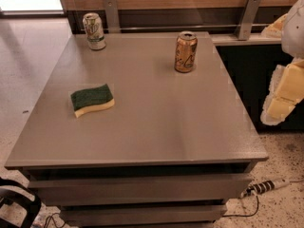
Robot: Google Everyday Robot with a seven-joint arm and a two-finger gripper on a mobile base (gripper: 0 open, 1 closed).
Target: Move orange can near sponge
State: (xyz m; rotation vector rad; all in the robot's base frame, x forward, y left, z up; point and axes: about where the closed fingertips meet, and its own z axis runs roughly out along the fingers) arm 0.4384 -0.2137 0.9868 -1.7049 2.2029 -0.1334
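I see the slim orange-gold metal can (185,52) upright, well apart from the green-topped yellow sponge (92,99). Gripper (285,91) at right edge; it is fully open.

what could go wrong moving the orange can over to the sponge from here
The gripper sits off the table's right side; a sideways approach might tip the slim upright orange can. The sponge lies far across the table, so a loose grip could drop the can midway. The white and green can at back left might get grabbed instead.
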